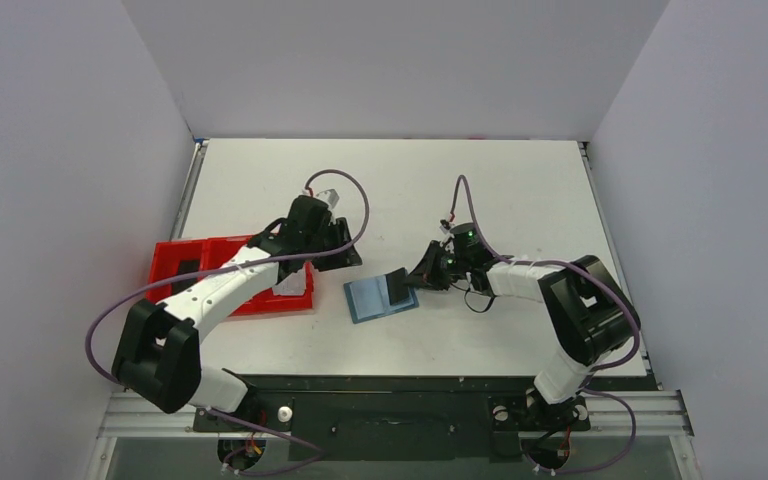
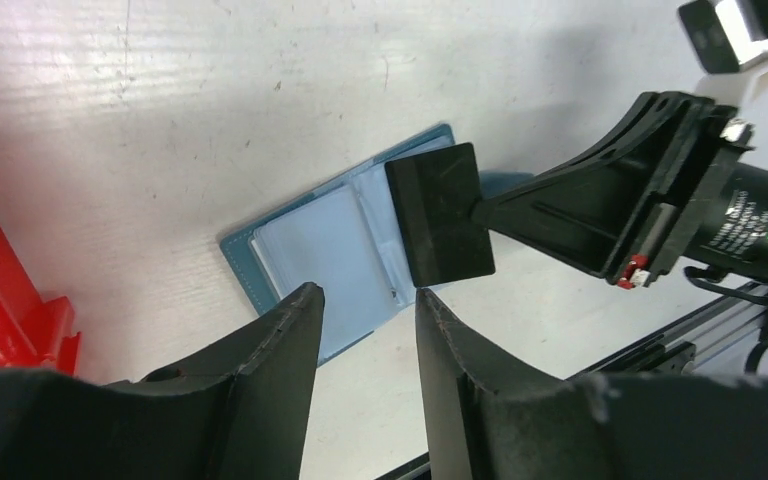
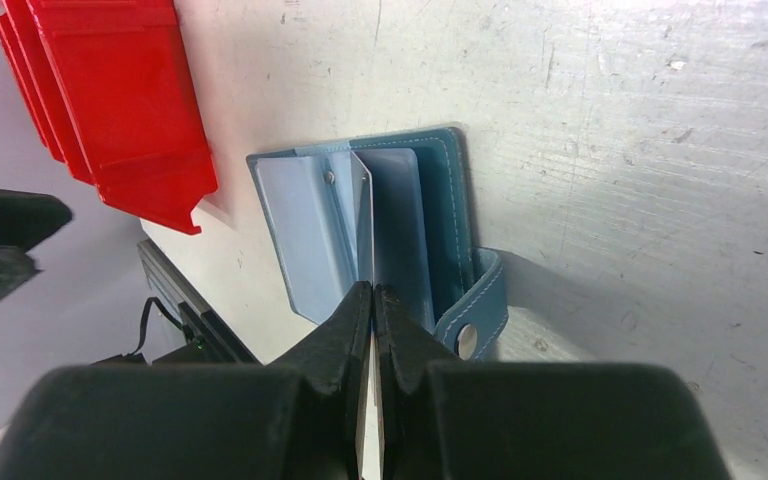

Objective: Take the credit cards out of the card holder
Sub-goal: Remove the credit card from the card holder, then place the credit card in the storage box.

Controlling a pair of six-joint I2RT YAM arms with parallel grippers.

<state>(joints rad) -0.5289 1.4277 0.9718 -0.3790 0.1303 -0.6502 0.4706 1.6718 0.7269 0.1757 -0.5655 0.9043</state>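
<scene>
The blue card holder [image 1: 375, 300] lies open on the table between the arms, its clear sleeves up and its snap tab [image 3: 472, 322] to one side. My right gripper [image 1: 408, 283] is shut on the edge of a dark grey card [image 1: 397, 288] and holds it tilted just over the holder's right half. The left wrist view shows that card [image 2: 440, 213] flat-on above the holder [image 2: 320, 255]. It shows edge-on in the right wrist view [image 3: 365, 215]. My left gripper [image 1: 345, 258] is open and empty, hovering left of the holder. I cannot make out the tan card.
The red three-compartment tray [image 1: 175, 262] sits left of the holder, partly under my left arm. A pale flat thing [image 1: 292, 287] lies in its right end. The tray also shows in the right wrist view [image 3: 120, 100]. The table's near edge and black rail [image 1: 400, 385] lie close below.
</scene>
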